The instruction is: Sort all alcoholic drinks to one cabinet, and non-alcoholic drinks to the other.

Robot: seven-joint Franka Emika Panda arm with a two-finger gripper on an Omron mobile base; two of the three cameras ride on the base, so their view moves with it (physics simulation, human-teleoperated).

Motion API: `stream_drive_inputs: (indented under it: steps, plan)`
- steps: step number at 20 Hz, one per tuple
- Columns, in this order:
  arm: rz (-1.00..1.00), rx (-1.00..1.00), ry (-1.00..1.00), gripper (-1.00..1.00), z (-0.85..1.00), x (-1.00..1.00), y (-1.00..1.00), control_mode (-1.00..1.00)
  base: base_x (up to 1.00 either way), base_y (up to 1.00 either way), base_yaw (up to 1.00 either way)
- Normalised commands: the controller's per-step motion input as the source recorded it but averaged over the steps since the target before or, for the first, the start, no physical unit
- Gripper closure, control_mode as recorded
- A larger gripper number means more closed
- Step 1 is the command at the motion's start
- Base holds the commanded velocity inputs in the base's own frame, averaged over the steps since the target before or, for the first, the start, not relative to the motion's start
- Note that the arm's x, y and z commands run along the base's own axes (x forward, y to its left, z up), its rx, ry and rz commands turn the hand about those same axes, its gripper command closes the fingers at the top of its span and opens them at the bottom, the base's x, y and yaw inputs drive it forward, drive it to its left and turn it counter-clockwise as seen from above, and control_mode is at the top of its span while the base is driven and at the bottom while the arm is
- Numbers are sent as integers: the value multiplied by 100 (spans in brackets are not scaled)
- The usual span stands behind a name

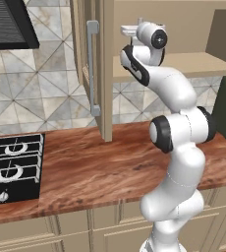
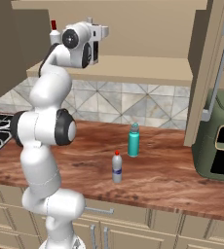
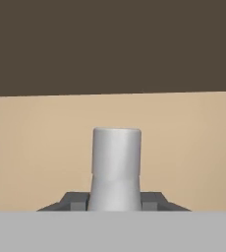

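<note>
White bottle (image 2: 54, 35) with dark red cap stands on the open cabinet's shelf (image 2: 133, 68), hand (image 3: 116, 199) clamped on a pale cylinder. On the surface (image 2: 158, 175), small red-capped bottle (image 2: 117, 167) stands near-left of teal bottle (image 2: 133, 140).

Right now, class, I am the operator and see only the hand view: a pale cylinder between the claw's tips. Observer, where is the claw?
Observer: The claw, shut on that pale cylinder, is raised to the open wall cabinet, just above its shelf.
Operator: Which drinks are on the counter?
Observer: The teal bottle and the small red-capped bottle stand upright on the counter, apart from each other.
Operator: Is anything else at that cabinet?
Observer: A white bottle with a dark red cap shows behind the wrist, at shelf height.
</note>
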Motion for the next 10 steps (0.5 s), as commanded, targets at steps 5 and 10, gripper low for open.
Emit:
stream_drive_inputs:
  steps: [5,10]
  plan:
    - [0,0,1,100,-30,15,0,-100,0,0,0]
    - [0,-1,3,-100,-26,5,0,-100,0,0,0]
